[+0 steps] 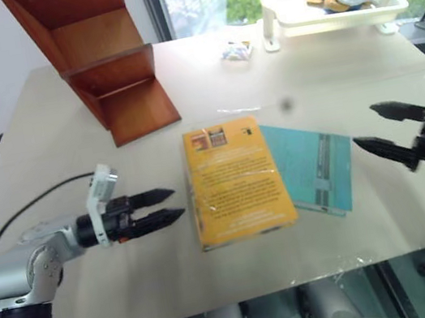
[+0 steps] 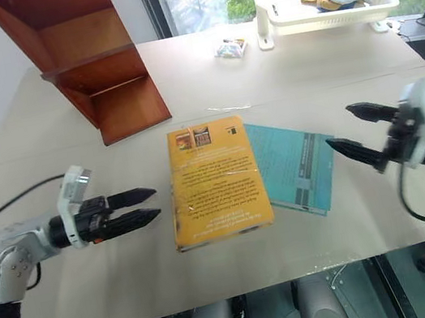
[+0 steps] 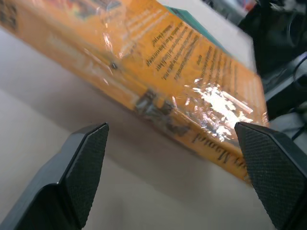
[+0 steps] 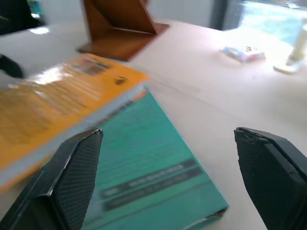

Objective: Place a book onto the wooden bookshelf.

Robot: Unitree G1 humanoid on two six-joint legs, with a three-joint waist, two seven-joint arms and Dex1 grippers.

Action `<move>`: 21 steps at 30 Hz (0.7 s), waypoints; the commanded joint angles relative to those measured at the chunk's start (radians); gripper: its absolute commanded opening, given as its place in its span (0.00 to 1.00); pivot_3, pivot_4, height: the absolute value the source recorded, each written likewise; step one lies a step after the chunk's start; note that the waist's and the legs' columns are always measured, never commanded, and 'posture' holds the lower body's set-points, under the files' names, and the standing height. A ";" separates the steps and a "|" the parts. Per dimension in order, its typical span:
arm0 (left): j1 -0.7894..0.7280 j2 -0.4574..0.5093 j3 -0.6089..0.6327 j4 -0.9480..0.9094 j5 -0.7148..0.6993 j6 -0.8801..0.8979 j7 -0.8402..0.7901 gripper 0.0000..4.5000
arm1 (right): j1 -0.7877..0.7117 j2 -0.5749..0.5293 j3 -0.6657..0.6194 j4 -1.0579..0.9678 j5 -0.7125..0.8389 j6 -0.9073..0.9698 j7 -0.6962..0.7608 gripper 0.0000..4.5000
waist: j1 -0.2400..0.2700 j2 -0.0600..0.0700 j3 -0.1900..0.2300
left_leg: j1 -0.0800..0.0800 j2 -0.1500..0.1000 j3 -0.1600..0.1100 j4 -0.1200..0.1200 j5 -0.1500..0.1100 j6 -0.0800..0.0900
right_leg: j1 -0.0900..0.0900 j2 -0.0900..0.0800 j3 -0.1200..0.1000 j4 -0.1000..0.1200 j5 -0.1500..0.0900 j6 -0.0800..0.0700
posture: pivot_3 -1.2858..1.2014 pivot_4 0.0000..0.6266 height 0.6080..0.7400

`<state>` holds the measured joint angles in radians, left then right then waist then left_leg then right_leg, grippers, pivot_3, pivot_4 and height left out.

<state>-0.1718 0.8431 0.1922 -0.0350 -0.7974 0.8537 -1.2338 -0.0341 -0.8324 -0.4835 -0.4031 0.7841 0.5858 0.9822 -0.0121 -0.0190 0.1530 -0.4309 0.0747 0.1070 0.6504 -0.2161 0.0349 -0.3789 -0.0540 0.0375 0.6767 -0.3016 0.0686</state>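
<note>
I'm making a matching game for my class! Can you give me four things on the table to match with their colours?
Things:
1. book
2. wooden bookshelf
3. thinner book
4. tray

Colours:
A. white
B. teal
C. yellow-orange
D. reddish-brown

Pairs: 1-C, 2-D, 3-B, 4-A

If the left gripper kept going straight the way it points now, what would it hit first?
Most likely the book: the left gripper, jaws open, points at its lettered spine edge, low over the table. Height is hard to judge, so it might skim the cover instead.
</note>
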 commanded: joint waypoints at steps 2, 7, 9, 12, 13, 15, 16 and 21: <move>-0.026 -0.052 0.024 -0.018 -0.122 0.188 0.097 0.99 | 0.060 -0.085 -0.120 -0.130 0.188 0.082 0.099 1.00 | 0.000 -0.001 0.000 | 0.000 0.000 -0.001 0.000 0.000 0.000 | 0.000 0.000 -0.001 0.000 0.000 0.000 | 0.52 0.24 1.00; -0.084 -0.112 0.018 0.057 -0.176 0.443 0.270 0.99 | 0.105 -0.122 -0.149 -0.194 0.240 0.103 0.108 1.00 | 0.001 -0.003 0.001 | 0.000 -0.001 -0.003 0.001 0.000 0.000 | 0.001 0.000 -0.002 0.000 0.000 0.000 | 0.52 0.24 1.00; -0.097 -0.154 0.058 0.081 -0.212 0.494 0.317 0.99 | 0.110 -0.117 -0.149 -0.201 0.252 0.104 0.094 1.00 | -0.001 -0.003 0.001 | 0.000 -0.001 -0.003 0.001 0.000 0.000 | 0.001 0.000 -0.002 0.000 0.000 0.000 | 0.52 0.24 1.00; -0.135 -0.224 0.117 0.168 -0.226 0.534 0.396 0.99 | 0.134 -0.105 -0.142 -0.212 0.245 0.094 0.090 1.00 | 0.002 -0.003 0.001 | -0.001 -0.001 -0.004 0.001 0.000 0.000 | 0.001 -0.001 -0.002 0.000 0.000 0.000 | 0.52 0.24 1.00; -0.143 -0.235 0.128 0.187 -0.229 0.545 0.408 0.99 | 0.141 -0.104 -0.141 -0.213 0.243 0.092 0.091 1.00 | 0.003 -0.003 0.001 | -0.001 -0.001 -0.004 0.001 0.000 0.000 | 0.001 -0.001 -0.003 0.000 0.000 0.000 | 0.52 0.24 1.00; -0.159 -0.249 0.145 0.220 -0.247 0.572 0.411 0.99 | 0.150 -0.108 -0.142 -0.212 0.245 0.093 0.097 1.00 | 0.002 -0.003 0.001 | -0.001 -0.001 -0.005 0.001 0.000 0.000 | 0.001 -0.001 -0.004 0.000 0.000 0.000 | 0.52 0.24 1.00; -0.167 -0.253 0.152 0.233 -0.256 0.583 0.409 0.99 | 0.152 -0.110 -0.143 -0.211 0.247 0.093 0.099 1.00 | 0.002 -0.003 0.001 | -0.001 -0.001 -0.005 0.001 0.000 0.000 | 0.002 -0.001 -0.004 0.000 0.000 0.000 | 0.52 0.24 1.00; -0.233 -0.259 0.148 0.336 -0.245 0.603 0.403 0.99 | 0.155 -0.119 -0.148 -0.205 0.257 0.097 0.109 1.00 | 0.002 -0.004 0.001 | -0.001 -0.002 -0.005 0.002 0.000 0.000 | 0.002 -0.001 -0.004 0.000 0.000 0.000 | 0.52 0.24 1.00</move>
<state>-0.3926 0.5838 0.3375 0.2866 -1.0449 1.4435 -0.8273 0.1218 -0.9391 -0.6007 -0.5918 1.0210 0.6922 1.0838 -0.0099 -0.0228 0.1535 -0.4317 0.0731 0.1019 0.6525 -0.2159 0.0347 -0.3771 -0.0548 0.0334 0.6770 -0.3016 0.0687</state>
